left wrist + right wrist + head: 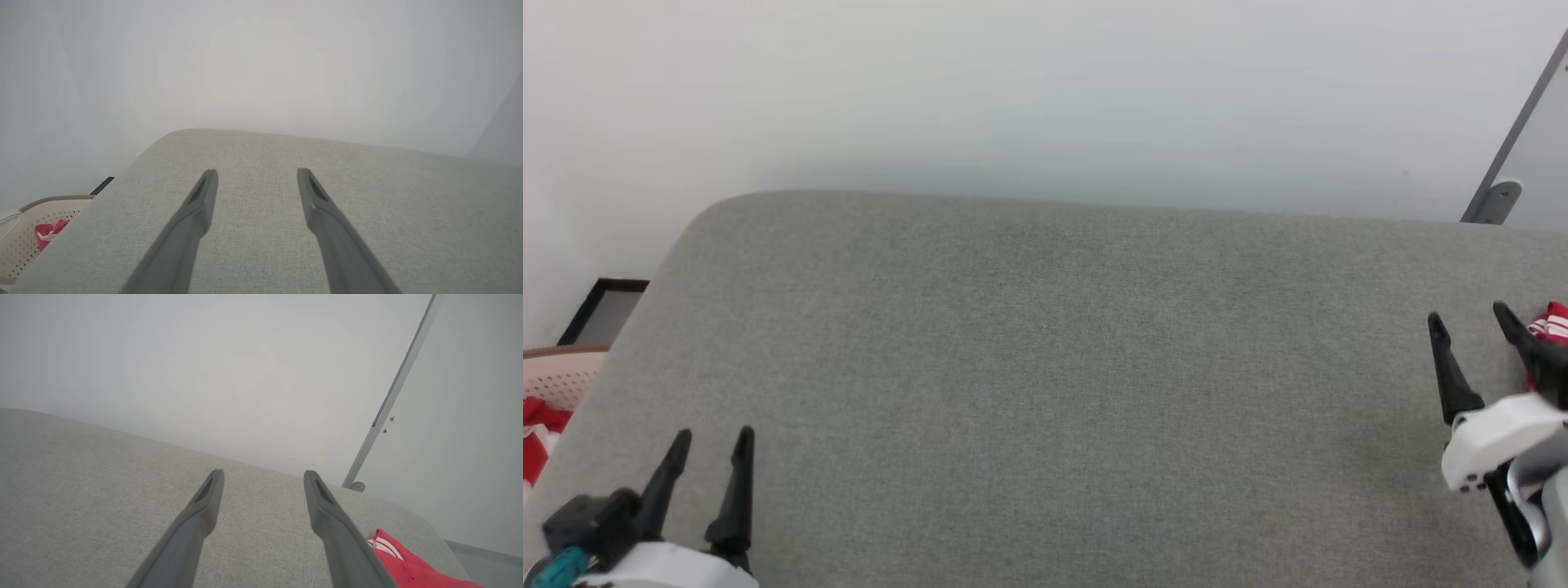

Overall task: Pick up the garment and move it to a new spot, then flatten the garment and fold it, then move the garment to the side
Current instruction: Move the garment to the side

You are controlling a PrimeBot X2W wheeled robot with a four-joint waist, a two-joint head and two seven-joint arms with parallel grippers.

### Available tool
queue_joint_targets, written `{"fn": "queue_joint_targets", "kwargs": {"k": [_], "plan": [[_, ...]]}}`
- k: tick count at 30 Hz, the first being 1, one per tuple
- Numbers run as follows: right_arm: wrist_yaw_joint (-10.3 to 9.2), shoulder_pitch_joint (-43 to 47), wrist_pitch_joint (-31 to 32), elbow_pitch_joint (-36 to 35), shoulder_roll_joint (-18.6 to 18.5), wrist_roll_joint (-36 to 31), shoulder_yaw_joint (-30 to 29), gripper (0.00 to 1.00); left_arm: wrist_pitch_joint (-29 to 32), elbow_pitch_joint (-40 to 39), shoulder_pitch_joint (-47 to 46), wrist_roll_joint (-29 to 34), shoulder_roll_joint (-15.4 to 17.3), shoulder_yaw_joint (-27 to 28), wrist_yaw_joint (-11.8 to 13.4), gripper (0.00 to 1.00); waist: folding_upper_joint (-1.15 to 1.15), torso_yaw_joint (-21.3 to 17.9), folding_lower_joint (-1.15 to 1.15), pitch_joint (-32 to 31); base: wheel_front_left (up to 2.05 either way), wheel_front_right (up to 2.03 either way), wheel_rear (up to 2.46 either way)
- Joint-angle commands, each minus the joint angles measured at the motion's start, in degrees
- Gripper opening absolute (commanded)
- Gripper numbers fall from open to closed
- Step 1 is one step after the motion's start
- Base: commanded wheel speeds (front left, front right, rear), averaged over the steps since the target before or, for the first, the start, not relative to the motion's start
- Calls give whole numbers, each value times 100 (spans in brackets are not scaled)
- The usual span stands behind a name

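my left claw [715,433] and my right claw [1467,314] both stand spread wide and empty above the grey fabric counter [1045,367], the red white-striped garment [408,569] lying at its right edge, just beside my right claw's outer finger.

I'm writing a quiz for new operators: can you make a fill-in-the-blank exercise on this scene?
1. The left end effector and the right end effector both stand ____, not shut.
2. The garment lies nearest the ____ end effector.
3. The cloth in the perforated basket is mostly ____.
Missing words: open; right; red.
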Motion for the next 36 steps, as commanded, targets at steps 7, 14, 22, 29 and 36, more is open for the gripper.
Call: {"fn": "queue_joint_targets", "kwargs": {"k": [7, 14, 22, 29, 36], "plan": [[-12, 811, -27, -819, 342, -272, -471, 100, 2, -121, 322, 404, -64, 297, -77, 100, 0, -99, 0, -69, 0, 0, 0], [-12, 1434, -27, -1426, 630, -405, -822, 100, 2, -222, 502, 641, -129, 452, -138, 100, 0, -175, 0, -92, 0, 0, 0], [-12, 1981, -27, -1928, 895, -464, -1092, 100, 2, -362, 670, 849, -258, 671, -168, 100, 0, -263, 0, -112, 0, 0, 0], [-12, 2197, -27, -2110, 1008, -528, -1057, 100, 2, -439, 762, 917, -400, 853, -172, 100, 0, -324, 0, -109, 0, 0, 0], [-12, 2295, -27, -2213, 1049, -508, -1067, 100, 2, -497, 792, 895, -402, 803, -177, 100, 0, -347, 0, -93, 0, 0, 0]]}}
